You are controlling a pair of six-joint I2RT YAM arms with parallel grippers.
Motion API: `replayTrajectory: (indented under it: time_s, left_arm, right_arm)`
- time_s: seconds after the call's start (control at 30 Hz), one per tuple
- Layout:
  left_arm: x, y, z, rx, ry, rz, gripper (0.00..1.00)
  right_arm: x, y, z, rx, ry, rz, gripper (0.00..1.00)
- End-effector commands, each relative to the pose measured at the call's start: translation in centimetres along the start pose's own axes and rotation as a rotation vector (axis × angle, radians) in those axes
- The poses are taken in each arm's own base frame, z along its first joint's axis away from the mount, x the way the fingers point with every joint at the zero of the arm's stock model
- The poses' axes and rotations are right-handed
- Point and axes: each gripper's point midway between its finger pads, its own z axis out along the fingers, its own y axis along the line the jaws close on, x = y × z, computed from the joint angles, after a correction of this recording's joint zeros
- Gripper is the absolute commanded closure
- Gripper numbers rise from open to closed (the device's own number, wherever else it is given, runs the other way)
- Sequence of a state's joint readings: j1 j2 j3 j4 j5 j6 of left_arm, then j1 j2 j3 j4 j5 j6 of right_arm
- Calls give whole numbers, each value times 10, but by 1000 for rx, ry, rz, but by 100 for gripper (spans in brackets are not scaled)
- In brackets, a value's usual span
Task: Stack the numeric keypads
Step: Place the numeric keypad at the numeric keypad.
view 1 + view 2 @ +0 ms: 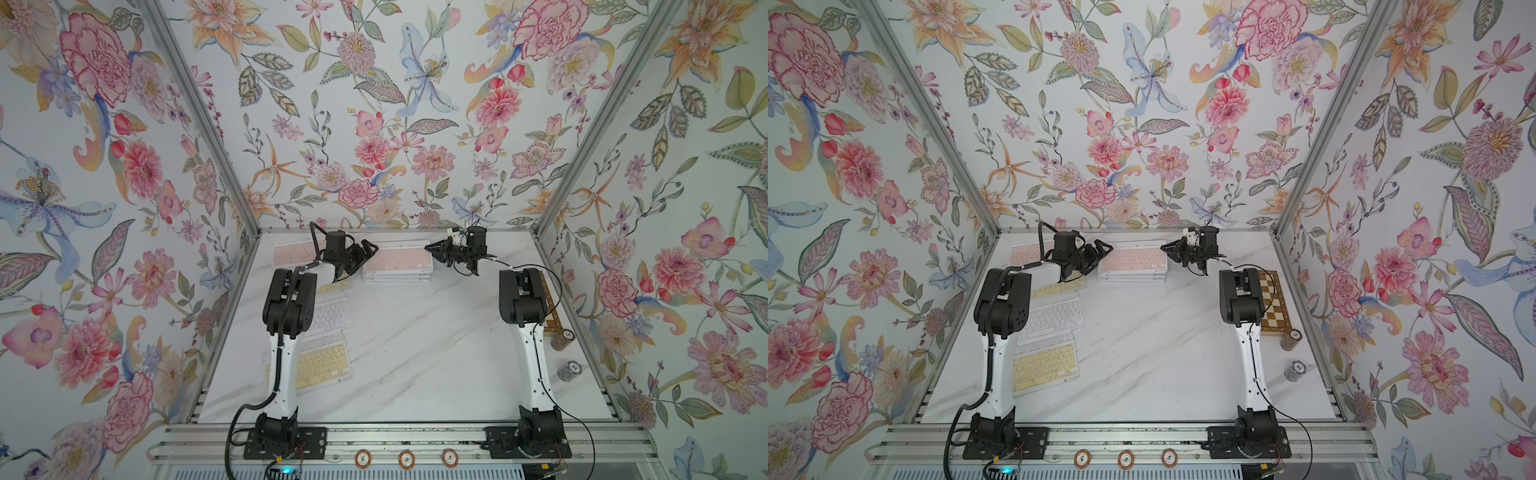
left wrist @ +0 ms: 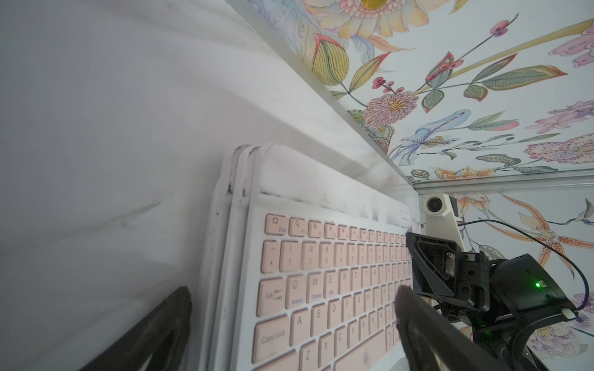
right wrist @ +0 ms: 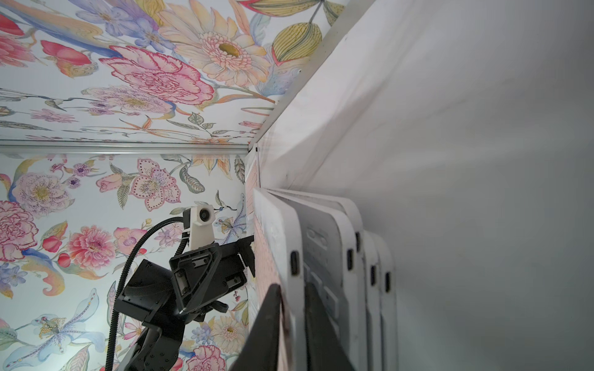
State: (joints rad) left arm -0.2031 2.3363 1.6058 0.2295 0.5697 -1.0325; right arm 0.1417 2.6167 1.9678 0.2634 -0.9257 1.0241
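A stack of several keypads (image 1: 397, 270) lies at the back middle of the table, with a pink-keyed keypad (image 1: 395, 257) on top. My right gripper (image 1: 430, 248) is at the stack's right end. In the right wrist view its two fingers (image 3: 270, 321) sit close on either side of the top pink keypad's (image 3: 283, 244) edge, one against the keys and one under it. My left gripper (image 1: 371, 248) is at the stack's left end. It stands open (image 2: 292, 289), one finger over the pink keys (image 2: 321, 289) and the other beside the stack.
Loose keypads lie on the left: pink (image 1: 291, 251) at the back, white (image 1: 332, 316), yellow (image 1: 324, 365), and one partly under the left arm (image 1: 338, 286). A chessboard (image 1: 1273, 303) and two chip stacks (image 1: 1291, 338) (image 1: 1296, 370) line the right edge.
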Motion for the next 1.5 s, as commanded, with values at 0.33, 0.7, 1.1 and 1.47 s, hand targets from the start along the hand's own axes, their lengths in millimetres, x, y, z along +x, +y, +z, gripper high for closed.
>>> replayTrajectory:
  time_s: [0.33,0.7,1.1,1.47]
  left_arm:
    - [7,6,4,0,9,-10,1]
    - [8,6,5,3,13,-9,1]
    - [9,6,5,1,14,-11,1]
    - [11,9,3,-4,17,-15,1]
  right_arm:
    - [1,-2,13,44,24,-59,81]
    - [1,-5,13,62,18,-61,80]
    - [-3,-11,6,93,10,-73,70]
    - [-7,-11,-2,167,-3,-130,60]
